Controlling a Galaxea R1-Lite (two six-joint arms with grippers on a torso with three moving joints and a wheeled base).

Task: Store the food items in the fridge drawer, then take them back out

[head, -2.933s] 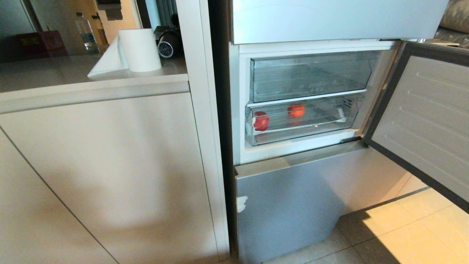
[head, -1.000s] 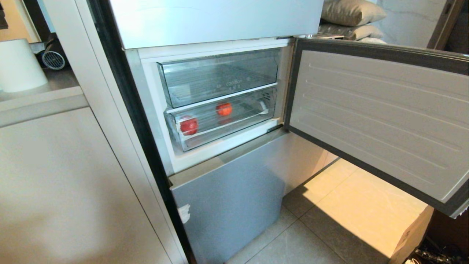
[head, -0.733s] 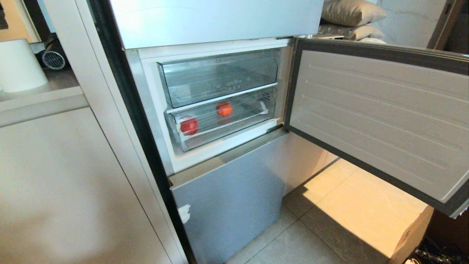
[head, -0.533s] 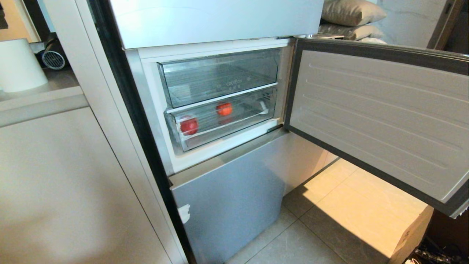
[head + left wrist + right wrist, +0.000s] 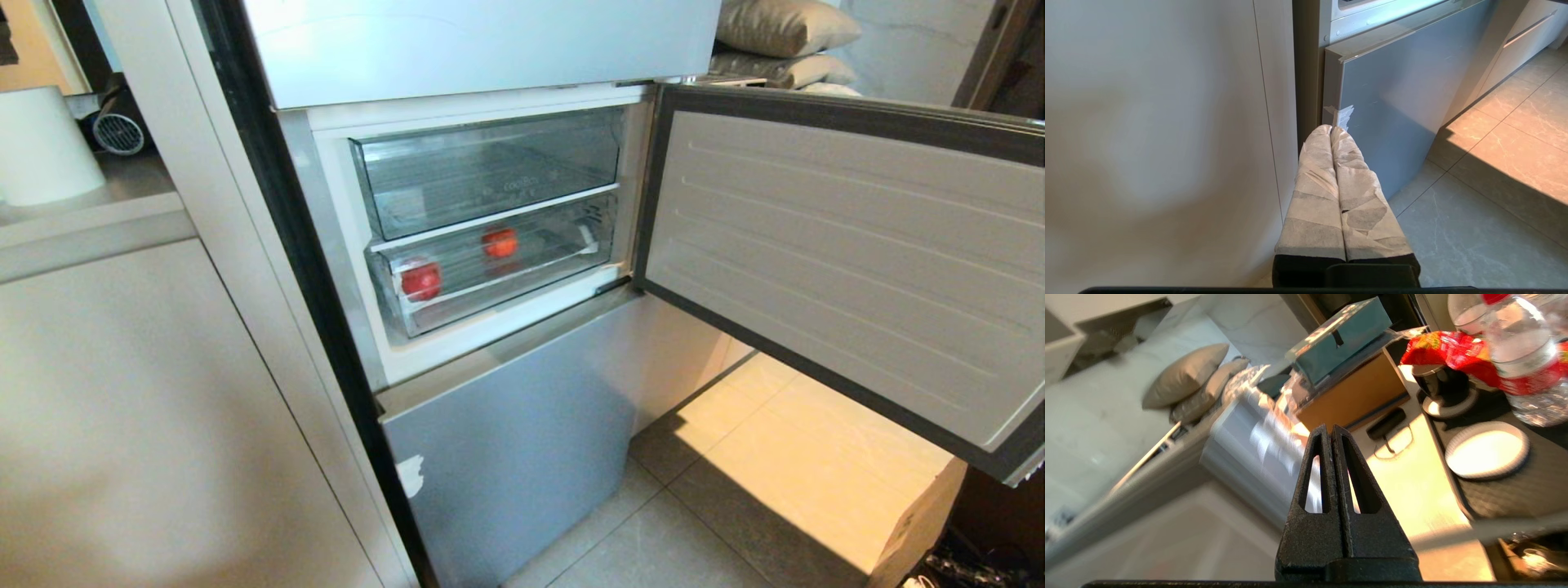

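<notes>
Two red food items lie in the fridge drawer (image 5: 498,296), the lower clear drawer of the open compartment: one (image 5: 421,280) at its front left, the other (image 5: 499,242) further back. The drawer stands pushed in. Neither arm shows in the head view. My left gripper (image 5: 1331,130), its fingers wrapped in white tape, is shut and empty, hanging low by the edge of the fridge's bottom door (image 5: 1392,106). My right gripper (image 5: 1329,428), black, is shut and empty, tilted towards a room with a table, away from the fridge.
The compartment door (image 5: 849,261) stands swung open to the right. An upper clear drawer (image 5: 490,167) with lettering sits above. A pale cabinet (image 5: 147,408) stands on the left, with a paper roll (image 5: 41,147) on its counter. A cardboard box (image 5: 922,514) sits low right. Bottle (image 5: 1527,355) and boxes near the right gripper.
The head view swung right early on, bringing the fridge to the middle; it has held still over the last second. The food items and drawer have not moved.
</notes>
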